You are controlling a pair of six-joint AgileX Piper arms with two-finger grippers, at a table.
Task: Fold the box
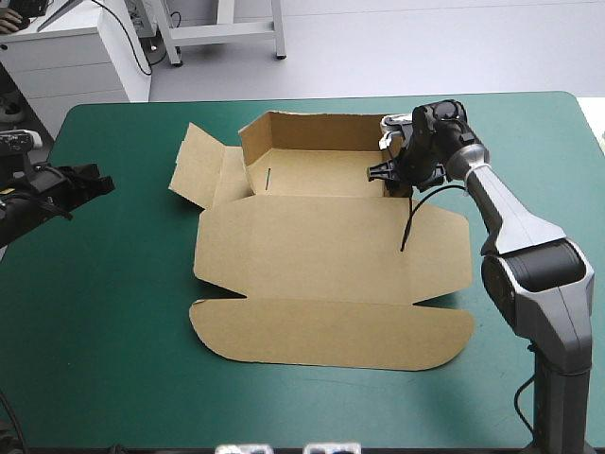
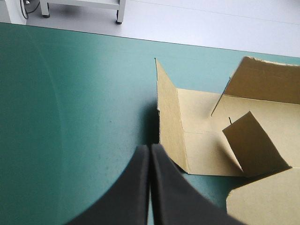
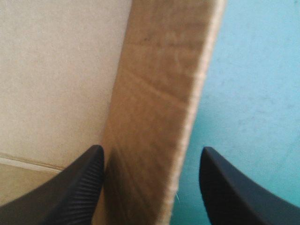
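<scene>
The brown box [image 1: 331,246] lies in the middle of the teal-green table, its back wall [image 1: 317,132] raised and its wide lid flat toward the front edge. A left side flap [image 1: 197,165] slants up and outward. My right gripper [image 1: 389,168] is at the box's back right corner. In the right wrist view it [image 3: 150,154] is open, with the upright right side wall [image 3: 154,93] standing between its fingers. My left gripper [image 1: 95,184] hovers near the table's left edge, well clear of the box. It [image 2: 150,149] is shut and points toward the left flap [image 2: 171,122].
Bare teal-green cover [image 1: 104,303] stretches to the left of the box and along the front edge. A narrower strip [image 1: 529,142] lies to the right of the box, where the right arm reaches in.
</scene>
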